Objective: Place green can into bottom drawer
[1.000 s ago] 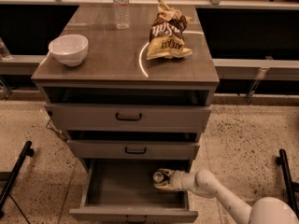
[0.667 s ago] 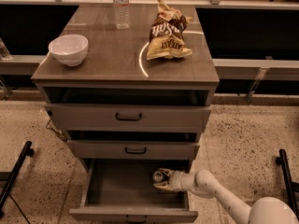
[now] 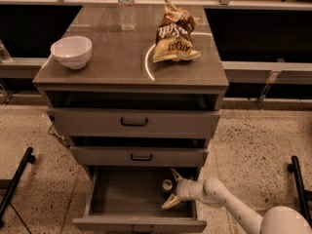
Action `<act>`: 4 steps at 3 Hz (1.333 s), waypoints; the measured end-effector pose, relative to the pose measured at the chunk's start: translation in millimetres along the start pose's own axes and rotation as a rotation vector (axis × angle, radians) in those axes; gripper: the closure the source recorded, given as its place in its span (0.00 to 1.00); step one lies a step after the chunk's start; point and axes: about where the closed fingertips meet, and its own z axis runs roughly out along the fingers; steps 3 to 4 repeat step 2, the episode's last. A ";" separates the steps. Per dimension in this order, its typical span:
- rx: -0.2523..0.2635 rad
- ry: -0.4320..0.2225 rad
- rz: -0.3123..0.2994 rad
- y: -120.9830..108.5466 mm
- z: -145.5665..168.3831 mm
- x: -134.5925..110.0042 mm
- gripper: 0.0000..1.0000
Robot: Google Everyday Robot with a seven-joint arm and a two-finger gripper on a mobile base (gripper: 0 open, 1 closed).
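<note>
The bottom drawer (image 3: 127, 195) is pulled open and shows its grey inside. The green can (image 3: 167, 184) stands upright inside it at the back right, with its silver top showing. My gripper (image 3: 168, 189) reaches into the drawer from the right. Its two pale fingers (image 3: 171, 202) are spread wide, one behind and one in front of the can. The white arm (image 3: 219, 195) comes in from the lower right.
On the cabinet top (image 3: 117, 57) stand a white bowl (image 3: 71, 51), a clear water bottle (image 3: 126, 6) and a crumpled chip bag (image 3: 174, 33). The two upper drawers (image 3: 134, 123) with black handles are slightly out. Black stand legs (image 3: 17, 179) sit on the speckled floor at both sides.
The gripper's fingers, which were partly open around the can, have spread apart. The can stays standing in the drawer. The arm has hardly moved.
</note>
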 end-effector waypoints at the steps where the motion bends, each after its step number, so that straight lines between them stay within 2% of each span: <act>1: 0.014 0.002 0.061 -1.3 -14.8 -4.7 0.00; 4: 0.014 0.002 0.061 -1.2 -14.7 -4.7 0.00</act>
